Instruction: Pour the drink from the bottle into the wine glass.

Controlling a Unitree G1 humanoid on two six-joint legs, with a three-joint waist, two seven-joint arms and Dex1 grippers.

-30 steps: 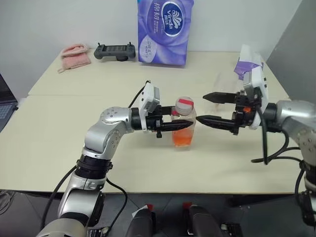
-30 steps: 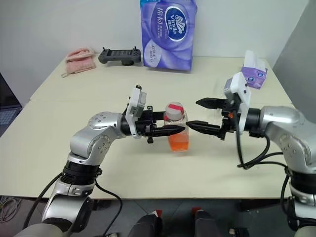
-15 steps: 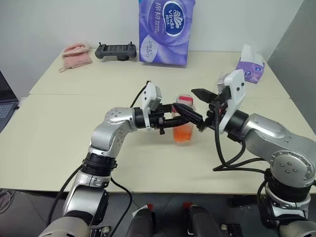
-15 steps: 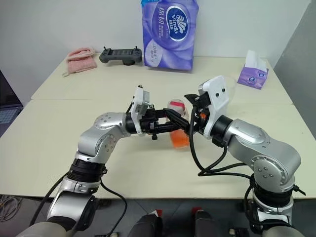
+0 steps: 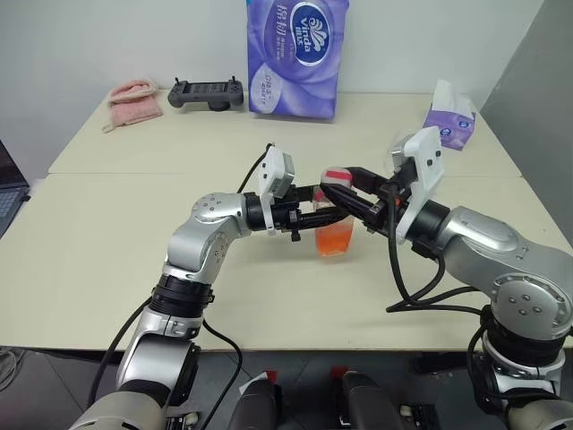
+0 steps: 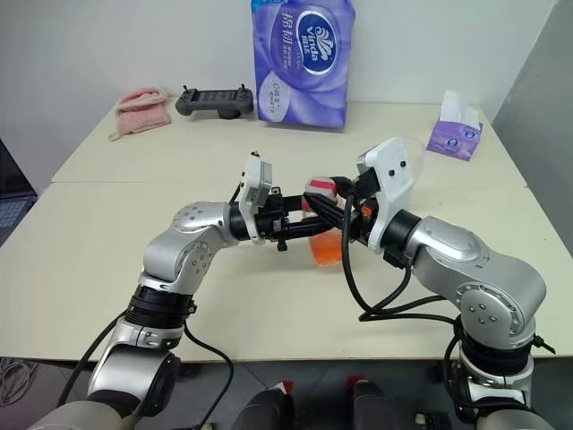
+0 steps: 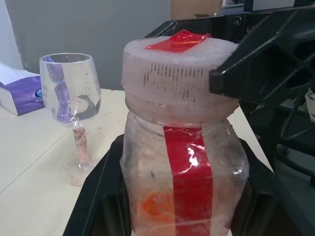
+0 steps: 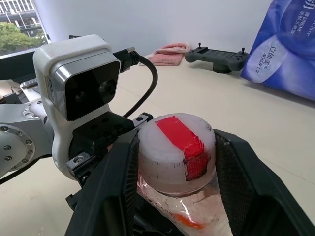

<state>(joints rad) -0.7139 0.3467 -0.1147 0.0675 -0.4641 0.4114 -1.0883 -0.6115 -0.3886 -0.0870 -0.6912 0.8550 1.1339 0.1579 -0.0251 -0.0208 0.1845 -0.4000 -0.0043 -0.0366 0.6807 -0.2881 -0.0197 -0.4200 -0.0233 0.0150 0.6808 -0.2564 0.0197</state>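
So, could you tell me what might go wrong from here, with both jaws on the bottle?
1. The right gripper has its jaws around the cap while the left gripper clamps the bottle lower down; a twist could turn the bottle within the left jaws instead of loosening the cap.
2. Squeezing the soft body could push the drink out once the cap loosens.
3. The wine glass stands close behind; a swinging arm might knock it over.

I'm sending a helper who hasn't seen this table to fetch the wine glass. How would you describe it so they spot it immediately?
Start at the pale beige table and go to its far right corner, where a small purple tissue box sits. The clear stemmed wine glass stands near that box, behind the robot's right arm. It is the only see-through, thin-stemmed thing there, and it looks empty, unlike the capped clear plastic bottle holding orange-red drink.
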